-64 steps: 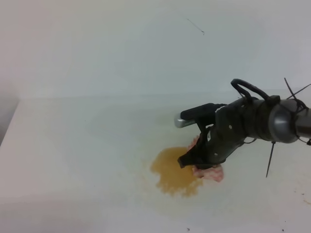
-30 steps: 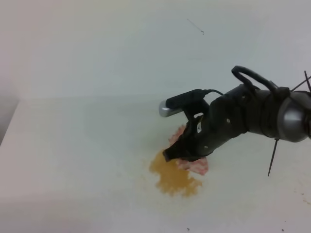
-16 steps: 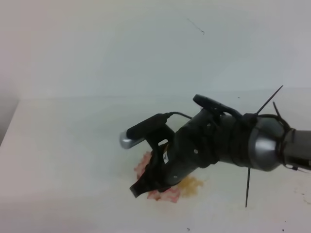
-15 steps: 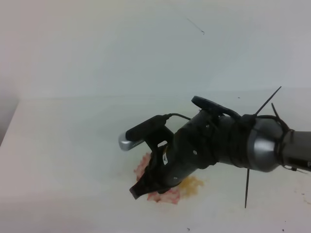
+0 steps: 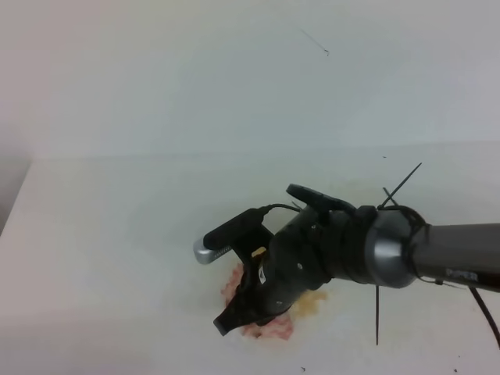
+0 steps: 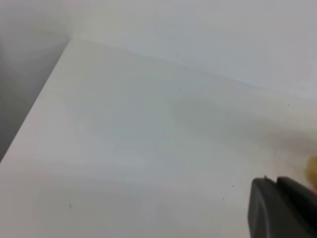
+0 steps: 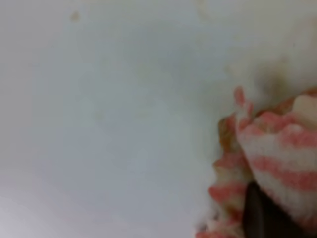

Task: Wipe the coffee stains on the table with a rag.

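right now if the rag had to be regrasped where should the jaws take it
Take the rag at its raised bunched middle, coming straight down from above. It lies as a small crumpled wad flat on the table, so there is no edge to slide under; only the humped folds give the jaws something to pinch. The right gripper is shut on it there already.

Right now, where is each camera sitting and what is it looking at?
Exterior high: up above, looking down on the table, the right arm and its tool shut on the rag beside the coffee stains.
Left wrist: on the left arm, facing bare table; a dark tool tip shows.
Right wrist: on the right arm, close over the rag; a dark finger shows.
Shared: exterior high and right wrist both show the rag.
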`<state>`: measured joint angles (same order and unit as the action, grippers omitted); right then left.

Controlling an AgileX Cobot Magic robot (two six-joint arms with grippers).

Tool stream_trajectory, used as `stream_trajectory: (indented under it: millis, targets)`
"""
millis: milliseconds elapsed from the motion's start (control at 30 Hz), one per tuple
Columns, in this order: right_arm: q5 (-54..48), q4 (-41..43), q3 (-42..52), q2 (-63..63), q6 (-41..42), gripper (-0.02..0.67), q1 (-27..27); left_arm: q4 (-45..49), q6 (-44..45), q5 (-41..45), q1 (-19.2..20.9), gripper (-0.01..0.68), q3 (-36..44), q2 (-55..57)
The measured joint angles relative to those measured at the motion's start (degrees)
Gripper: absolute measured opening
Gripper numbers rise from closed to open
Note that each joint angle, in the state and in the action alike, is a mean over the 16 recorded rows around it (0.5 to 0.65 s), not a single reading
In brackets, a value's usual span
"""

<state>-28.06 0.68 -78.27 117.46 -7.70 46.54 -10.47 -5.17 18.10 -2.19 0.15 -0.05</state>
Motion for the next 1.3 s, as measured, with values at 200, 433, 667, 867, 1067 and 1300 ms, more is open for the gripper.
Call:
stream_trajectory:
  millis: [200,433,667,867,1067,1300]
  targets:
    - [0.02,0.52,0.00,1.55,-0.22,0.018,-2.31,0.00,0.00,0.00,0.00,-0.001,0.00,0.00]
    - [-0.83,1.22,0.00,2.18,-0.47,0.018,-6.43,0.00,0.00,0.00,0.00,-0.001,0.00,0.00]
    - [-0.83,2.22,0.00,2.25,-0.46,0.018,-9.39,0.00,0.00,0.00,0.00,-0.001,-0.15,0.00]
    - [-0.24,2.08,0.00,1.99,-0.29,0.018,-10.18,0.00,0.00,0.00,0.00,-0.001,-0.15,0.00]
    - [0.58,0.09,-0.38,1.35,0.65,0.018,-10.16,0.00,0.00,0.00,0.00,-0.001,-0.15,0.00]
    - [1.07,-2.70,-2.38,0.65,2.24,0.018,-9.07,0.00,0.00,0.00,0.00,-0.001,-0.15,0.00]
